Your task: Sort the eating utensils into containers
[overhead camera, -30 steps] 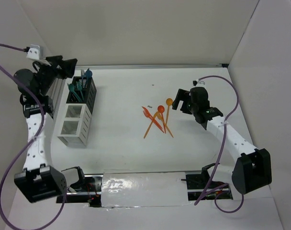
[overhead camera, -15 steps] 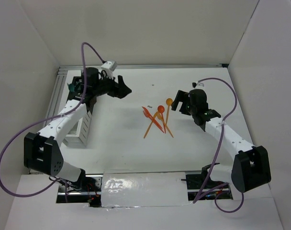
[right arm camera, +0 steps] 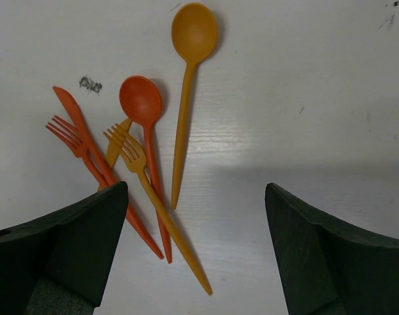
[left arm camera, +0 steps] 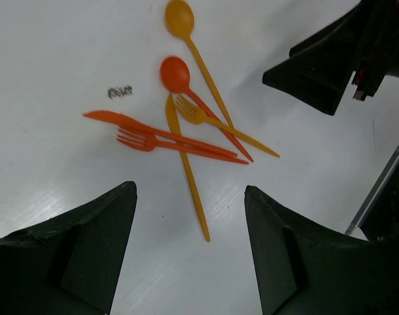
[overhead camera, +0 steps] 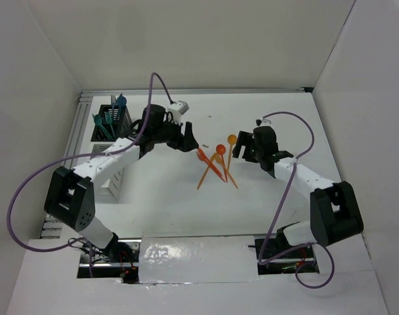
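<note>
A white table (overhead camera: 167,197) stands inside plain white walls; along its near edge a taped strip (overhead camera: 196,252) runs between the two arm bases. Mid-table lies a loose pile of orange and red-orange utensils (overhead camera: 216,164), crossing one another: a red-orange knife (left arm camera: 121,120) and a red-orange fork (left arm camera: 139,140) side by side; a red-orange spoon (left arm camera: 175,73); an orange fork (left arm camera: 206,119); an orange spoon (left arm camera: 179,18) farthest out; an orange knife (left arm camera: 189,184), its blade partly hidden under the others. The left gripper (overhead camera: 190,142) hangs just left of the pile, fingers apart, holding nothing; the right gripper (overhead camera: 241,146) hangs just right of it, fingers likewise spread and empty; each wrist view cuts its own fingers off at the lower edge. At the far left stand the containers: a black mesh bin (overhead camera: 117,125) with teal utensils (overhead camera: 107,118) upright inside; white bins (overhead camera: 115,182) largely hidden behind the left arm.
</note>
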Tool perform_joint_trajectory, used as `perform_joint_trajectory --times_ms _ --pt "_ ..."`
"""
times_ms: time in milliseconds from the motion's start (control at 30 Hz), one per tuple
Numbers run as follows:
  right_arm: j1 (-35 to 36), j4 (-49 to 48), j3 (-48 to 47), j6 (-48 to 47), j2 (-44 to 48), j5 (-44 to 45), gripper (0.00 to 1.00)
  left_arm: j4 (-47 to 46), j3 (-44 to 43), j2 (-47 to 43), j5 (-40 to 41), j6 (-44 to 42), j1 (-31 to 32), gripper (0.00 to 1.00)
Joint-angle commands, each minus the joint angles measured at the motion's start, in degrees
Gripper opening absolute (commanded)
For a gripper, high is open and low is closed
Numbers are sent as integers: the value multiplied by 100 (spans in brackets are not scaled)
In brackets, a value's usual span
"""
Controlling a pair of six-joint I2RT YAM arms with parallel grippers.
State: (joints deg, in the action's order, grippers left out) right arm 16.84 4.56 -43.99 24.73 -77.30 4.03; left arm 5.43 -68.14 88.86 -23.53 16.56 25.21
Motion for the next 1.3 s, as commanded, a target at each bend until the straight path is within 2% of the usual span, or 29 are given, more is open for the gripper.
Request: perform_joint_trajectory --times_ms 0,67,200,300,400,800,1000,1133,1267 --pt "12 -464 -145 -214 -355 -375 90 221 -94 394 16 5 194 78" --pt "30 -578 -67 -311 -514 -552 88 187 -34 641 -47 40 334 78" --pt "56 -956 118 -583 -550 -1070 74 63 152 913 225 329 537 78" --pt "170 -957 58 -803 -821 -1176 66 -33 231 1063 612 874 564 76" --pt "276 -834 -83 -978 -1085 -1177 62 -165 380 994 630 981 564 77" --pt "847 -570 83 -1076 -963 -430 54 -191 538 808 367 814 546 77" --pt "1023 -570 215 -1067 -962 -88 43 -314 749 598 367 796 546 77" --pt "1137 -517 329 -1023 -1015 106 41 -385 916 492 332 805 546 77" --pt "1216 -517 443 -953 -936 238 33 -411 1004 448 331 831 555 77"
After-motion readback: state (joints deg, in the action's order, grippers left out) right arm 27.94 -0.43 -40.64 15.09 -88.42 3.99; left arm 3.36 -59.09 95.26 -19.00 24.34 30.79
